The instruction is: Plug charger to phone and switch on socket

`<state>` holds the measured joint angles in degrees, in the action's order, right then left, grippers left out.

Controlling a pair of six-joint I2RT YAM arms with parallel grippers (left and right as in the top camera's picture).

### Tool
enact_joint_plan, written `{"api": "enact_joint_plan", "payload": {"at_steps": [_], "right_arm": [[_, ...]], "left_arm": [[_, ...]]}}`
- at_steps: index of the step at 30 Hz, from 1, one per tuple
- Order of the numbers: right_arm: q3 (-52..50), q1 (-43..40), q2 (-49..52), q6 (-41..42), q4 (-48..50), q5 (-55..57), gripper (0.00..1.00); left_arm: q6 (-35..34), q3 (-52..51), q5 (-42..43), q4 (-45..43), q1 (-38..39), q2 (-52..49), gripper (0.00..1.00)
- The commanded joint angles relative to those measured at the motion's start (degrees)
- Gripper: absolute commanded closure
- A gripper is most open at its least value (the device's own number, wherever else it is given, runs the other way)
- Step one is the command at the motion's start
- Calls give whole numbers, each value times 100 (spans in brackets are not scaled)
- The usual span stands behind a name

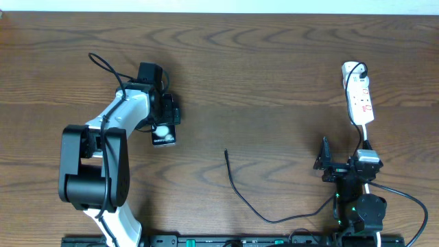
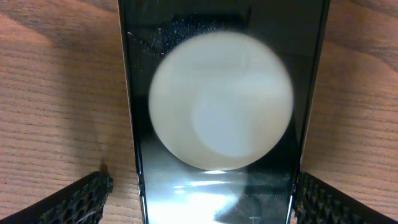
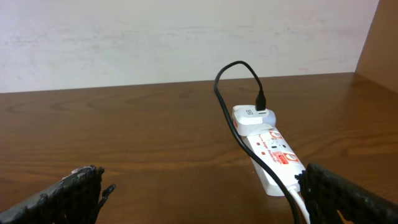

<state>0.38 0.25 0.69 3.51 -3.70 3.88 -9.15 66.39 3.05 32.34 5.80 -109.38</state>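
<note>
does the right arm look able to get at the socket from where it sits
Probably yes. The right pincer is open and faces the socket across bare table; only the charger cable draped along the strip could snag a finger.

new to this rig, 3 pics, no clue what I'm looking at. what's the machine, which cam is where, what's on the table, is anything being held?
It is two small robot arms at a wooden table, each ending in a two-finger gripper.

The overhead view looks straight down. The left gripper hangs over the phone; the right gripper is held up near the socket, a white power strip. The charger is the thin black cable lying loose between them, its tip free on the wood.

The left wrist view looks down past that gripper's own fingers onto the phone's glossy screen, which has a round white disc on it. The right wrist view faces the socket, where a white adapter is plugged in.

Both grippers are open; nothing is held.
</note>
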Motion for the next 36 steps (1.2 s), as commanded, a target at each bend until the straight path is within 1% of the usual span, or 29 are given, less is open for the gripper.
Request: {"api": "enact_joint_plan", "payload": {"at_steps": [1,5,10,16,21,27,31,36], "right_arm": [[-7,59,-28,72,-20,48,1],[-7,59,-28,72,-20,48,1],[-7,59,-28,72,-20,48,1],[-7,59,-28,72,-20,48,1],[-7,59,-28,72,-20,48,1],[-7,59,-26,72,-20,48,1],[-7,59,-26,72,-20,48,1],[-7,59,-26,72,-20,48,1]], "left_arm": [[0,-214,96,17,-20,-197,7],[254,-162,96,236,-20,-197,7],[249,133,96,745,-20,-197,7],[251,249,96,988,-20,-197,7],[501,249,98,962,-20,-197,7],[509,249,98,938,-20,-197,6],[734,249,98,717,-20,-197,7],[852,282,101,564,-20,-197,6]]}}
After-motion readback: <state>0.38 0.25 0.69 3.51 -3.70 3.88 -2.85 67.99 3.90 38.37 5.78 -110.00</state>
